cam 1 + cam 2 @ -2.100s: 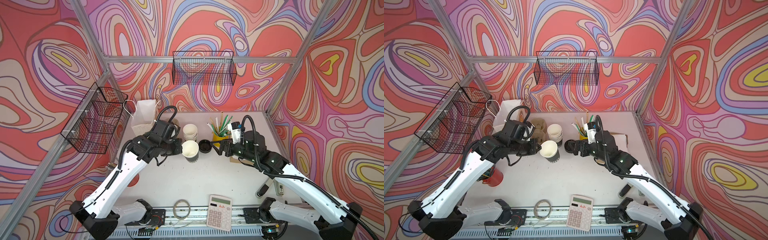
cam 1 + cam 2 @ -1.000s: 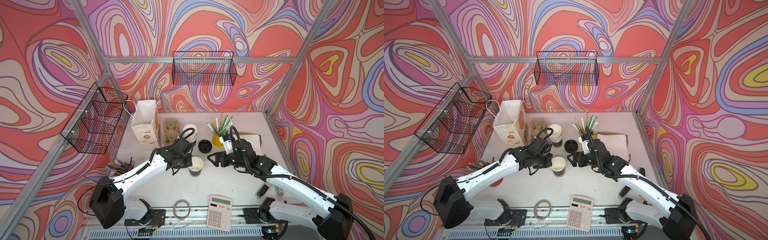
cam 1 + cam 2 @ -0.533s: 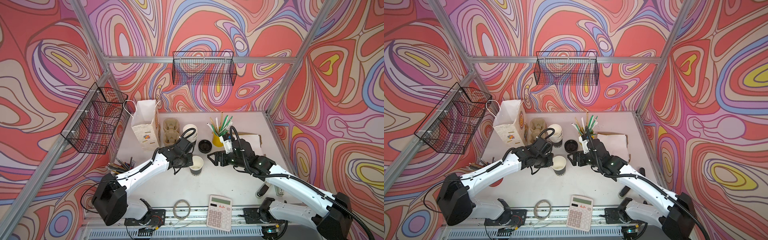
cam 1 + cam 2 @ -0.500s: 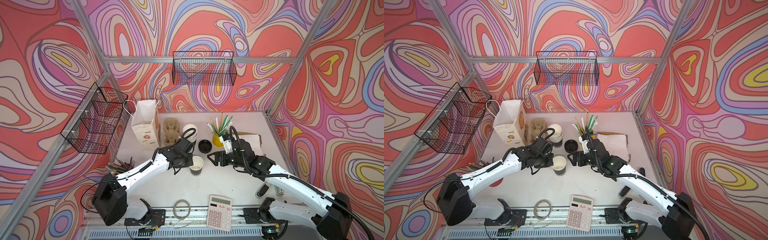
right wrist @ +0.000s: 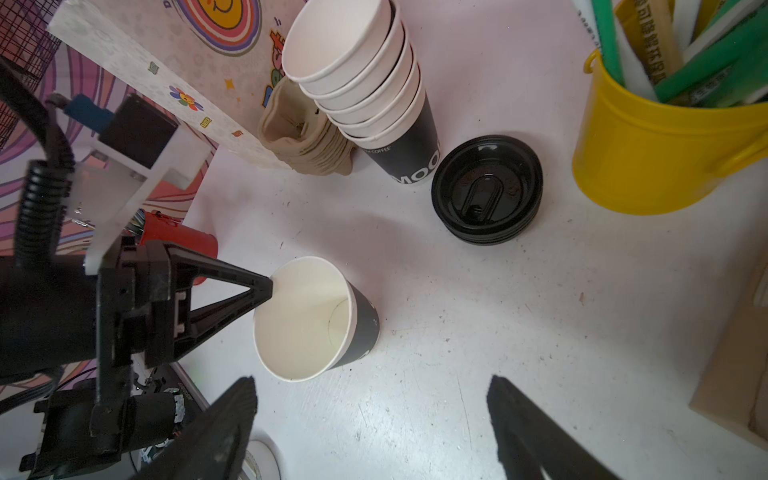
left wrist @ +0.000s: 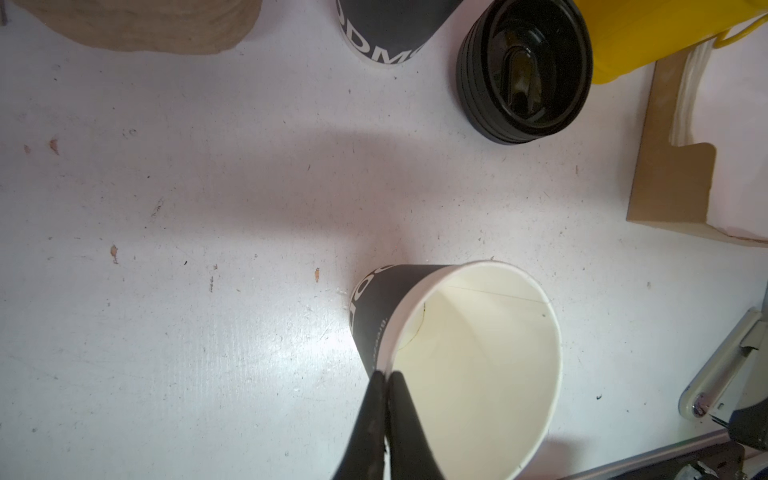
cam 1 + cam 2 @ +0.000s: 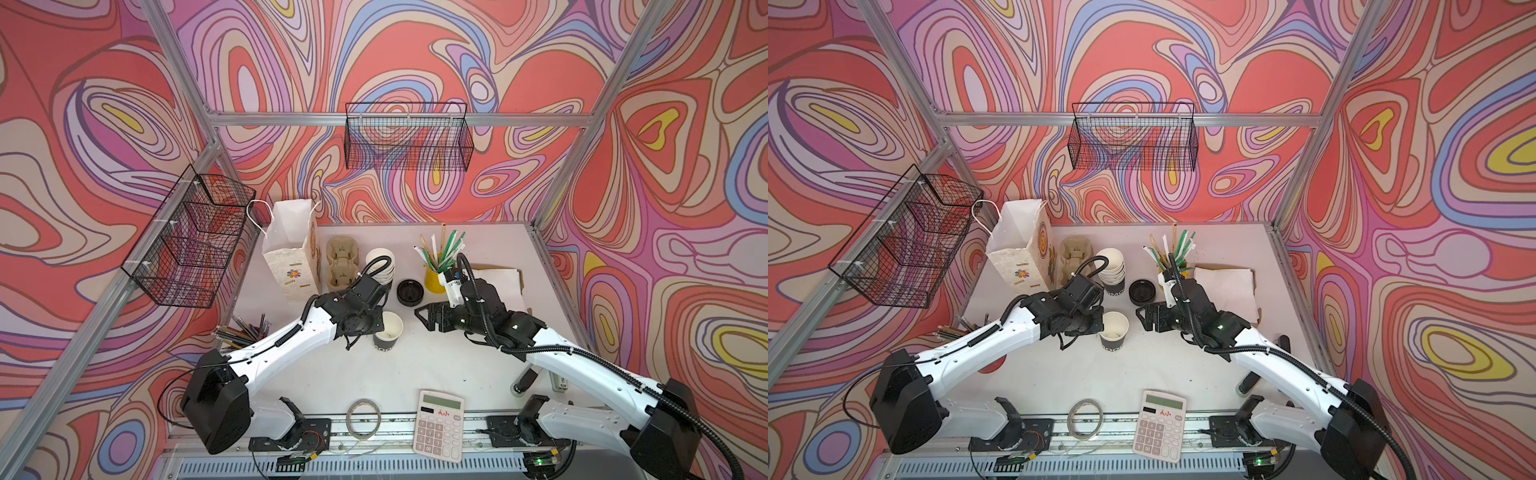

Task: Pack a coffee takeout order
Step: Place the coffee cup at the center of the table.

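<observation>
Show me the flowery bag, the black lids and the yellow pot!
flowery bag point(image 7: 289, 259): a top view, on its front face.
black lids point(image 5: 487, 189): right wrist view, on the middle of the top lid.
yellow pot point(image 5: 648, 166): right wrist view, on its side wall.

Black cup point(image 7: 388, 336) shifts from beside cup stack point(image 7: 380, 265) to its 6 o'clock; left gripper point(image 6: 384, 377), right gripper point(image 7: 419, 318) follow down.

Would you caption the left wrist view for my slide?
Left gripper pinching rim of lidless black cup; lids nearby.
</observation>
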`<state>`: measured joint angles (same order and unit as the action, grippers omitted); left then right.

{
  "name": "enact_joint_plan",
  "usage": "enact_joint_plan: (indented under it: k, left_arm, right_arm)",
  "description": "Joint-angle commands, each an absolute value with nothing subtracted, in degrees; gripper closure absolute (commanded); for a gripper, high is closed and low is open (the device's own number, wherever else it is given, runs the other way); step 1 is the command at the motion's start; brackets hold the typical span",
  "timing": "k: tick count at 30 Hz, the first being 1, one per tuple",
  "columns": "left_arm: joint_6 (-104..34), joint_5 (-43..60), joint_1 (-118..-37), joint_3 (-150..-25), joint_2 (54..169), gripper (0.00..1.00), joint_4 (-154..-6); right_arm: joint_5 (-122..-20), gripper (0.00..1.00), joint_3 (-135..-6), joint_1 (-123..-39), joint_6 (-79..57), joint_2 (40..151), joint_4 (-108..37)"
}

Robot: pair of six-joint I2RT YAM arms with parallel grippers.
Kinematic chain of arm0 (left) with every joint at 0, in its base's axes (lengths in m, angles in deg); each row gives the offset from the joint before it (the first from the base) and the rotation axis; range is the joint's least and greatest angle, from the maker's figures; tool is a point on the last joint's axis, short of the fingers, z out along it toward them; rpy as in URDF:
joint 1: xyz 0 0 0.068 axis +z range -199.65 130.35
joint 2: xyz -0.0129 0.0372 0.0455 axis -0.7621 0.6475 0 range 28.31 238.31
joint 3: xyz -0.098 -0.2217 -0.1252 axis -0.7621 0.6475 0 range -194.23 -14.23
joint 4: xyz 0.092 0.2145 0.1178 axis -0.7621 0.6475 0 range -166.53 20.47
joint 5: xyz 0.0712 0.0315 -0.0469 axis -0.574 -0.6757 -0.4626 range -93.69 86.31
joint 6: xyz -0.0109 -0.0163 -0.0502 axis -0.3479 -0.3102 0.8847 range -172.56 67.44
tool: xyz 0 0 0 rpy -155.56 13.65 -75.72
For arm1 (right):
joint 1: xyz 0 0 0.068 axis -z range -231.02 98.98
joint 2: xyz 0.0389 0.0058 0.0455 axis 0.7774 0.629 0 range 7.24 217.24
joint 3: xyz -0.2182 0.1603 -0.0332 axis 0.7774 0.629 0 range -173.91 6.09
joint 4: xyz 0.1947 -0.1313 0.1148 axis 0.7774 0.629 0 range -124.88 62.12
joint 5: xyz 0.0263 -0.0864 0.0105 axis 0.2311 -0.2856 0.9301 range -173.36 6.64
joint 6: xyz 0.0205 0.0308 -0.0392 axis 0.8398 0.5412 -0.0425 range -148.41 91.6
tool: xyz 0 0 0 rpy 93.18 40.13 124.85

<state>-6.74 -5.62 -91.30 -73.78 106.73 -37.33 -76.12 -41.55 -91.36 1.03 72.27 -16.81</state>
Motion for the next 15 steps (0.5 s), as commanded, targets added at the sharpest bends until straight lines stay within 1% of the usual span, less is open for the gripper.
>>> enact_joint_plan:
  k: [1,5,11,13,15]
  left_arm:
    - [-4.84,-5.45,-91.57,-72.85,105.93,0.92,-35.54]
    - [-5.10,-7.29,-91.57,-72.93,104.14,0.90,-34.08]
    - [-5.04,-7.49,-91.57,-72.20,104.16,0.79,-33.44]
    - [-4.93,-7.60,-91.57,-72.14,104.03,0.72,-33.64]
    - [-4.75,-8.29,-91.57,-72.36,103.65,0.60,-33.55]
  right_arm:
    - [-77.10,0.09,-40.84,-91.72,1.01,73.06,-18.36]
    - [-76.93,0.09,-40.93,-91.72,1.04,73.58,-18.72]
    - [-76.75,0.09,-41.37,-91.72,0.55,74.90,-18.97]
    - [-76.76,0.09,-41.61,-91.72,0.44,75.25,-19.05]
    - [-77.03,0.08,-41.96,-91.72,0.69,75.65,-19.06]
